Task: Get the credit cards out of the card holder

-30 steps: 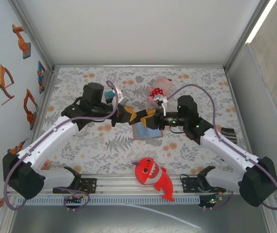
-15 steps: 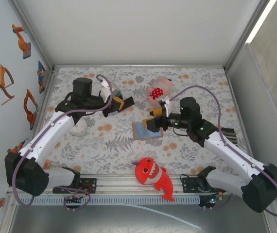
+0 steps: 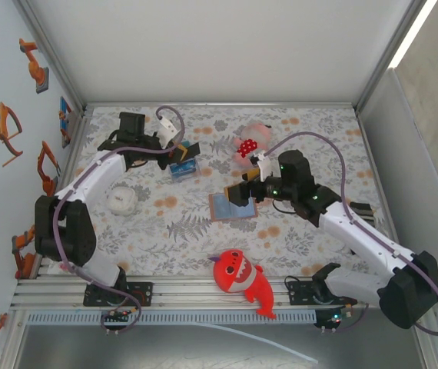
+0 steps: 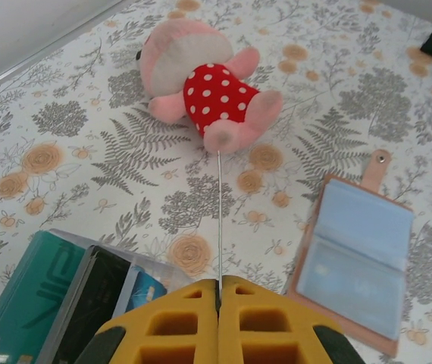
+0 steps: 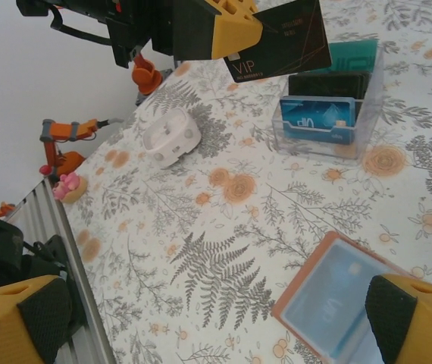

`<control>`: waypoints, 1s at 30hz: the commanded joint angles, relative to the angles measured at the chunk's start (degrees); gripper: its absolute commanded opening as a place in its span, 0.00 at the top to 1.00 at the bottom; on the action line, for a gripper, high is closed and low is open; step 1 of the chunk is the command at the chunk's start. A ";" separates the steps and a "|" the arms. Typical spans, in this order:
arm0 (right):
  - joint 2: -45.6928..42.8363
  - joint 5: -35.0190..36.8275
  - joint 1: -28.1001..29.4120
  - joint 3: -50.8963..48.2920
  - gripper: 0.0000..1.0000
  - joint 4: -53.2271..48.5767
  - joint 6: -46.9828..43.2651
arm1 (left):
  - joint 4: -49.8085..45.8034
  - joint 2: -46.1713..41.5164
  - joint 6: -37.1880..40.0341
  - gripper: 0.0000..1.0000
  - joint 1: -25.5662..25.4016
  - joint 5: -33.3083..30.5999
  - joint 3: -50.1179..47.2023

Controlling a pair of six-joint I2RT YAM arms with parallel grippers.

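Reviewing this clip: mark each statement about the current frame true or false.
1. The left gripper is shut on a black card. True.
2. The card holder lies folded shut. False: it lies open and flat, inside facing up.
3. The right gripper is open. True; it hovers over the card holder.
4. The red shark plush sits in the clear box. False: the box holds cards, and the shark lies on the table, near the arm bases.
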 commanded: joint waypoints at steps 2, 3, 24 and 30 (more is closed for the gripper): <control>0.04 3.89 0.10 1.72 0.01 -1.43 -0.45 | 1.16 3.63 6.75 1.00 1.28 0.81 3.37; 0.13 4.52 0.13 1.61 0.01 -1.52 -0.46 | 1.20 4.57 7.66 1.00 1.55 0.85 3.72; 1.82 8.25 0.13 2.81 0.01 -3.23 -0.21 | 0.51 15.25 13.75 1.00 5.42 2.34 9.10; 2.28 8.53 0.13 3.27 0.01 -3.41 -0.16 | -0.77 17.39 14.61 1.00 5.51 2.49 10.23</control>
